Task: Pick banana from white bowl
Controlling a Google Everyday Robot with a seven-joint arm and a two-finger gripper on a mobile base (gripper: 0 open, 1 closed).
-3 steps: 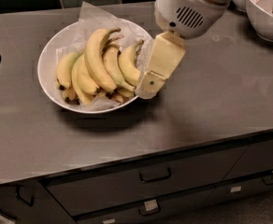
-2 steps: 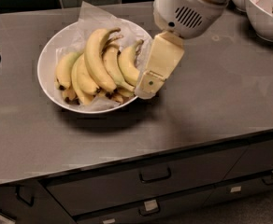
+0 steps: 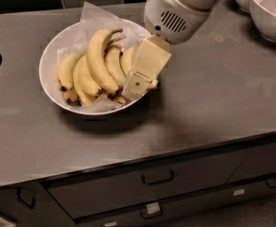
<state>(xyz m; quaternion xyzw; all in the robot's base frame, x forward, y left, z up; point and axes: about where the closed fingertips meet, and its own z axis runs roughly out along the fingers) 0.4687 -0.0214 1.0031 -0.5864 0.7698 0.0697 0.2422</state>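
Paper-lined white bowl (image 3: 47,67) on counter (image 3: 213,98), banana (image 3: 98,56) atop shorter bananas (image 3: 83,77), gripper (image 3: 137,85) over bowl's right side, grip can't tell.

- The wrist housing (image 3: 176,13) is a rounded, glossy shell, white shading to pale grey; a thin tan seam band curves across its upper part
- On its face sits a vent grille (image 3: 173,21) of short dark slanted slots; a small dark round hole lies just beside the grille's lower left end
- The gripper (image 3: 137,84) is cream-yellow, matte and flat-sided; it is broad where it meets the housing and narrows toward a blunt tip; a small dark round mark sits near that tip
- The gripper is at the right-hand rim of the white bowl (image 3: 47,74), directly below the housing
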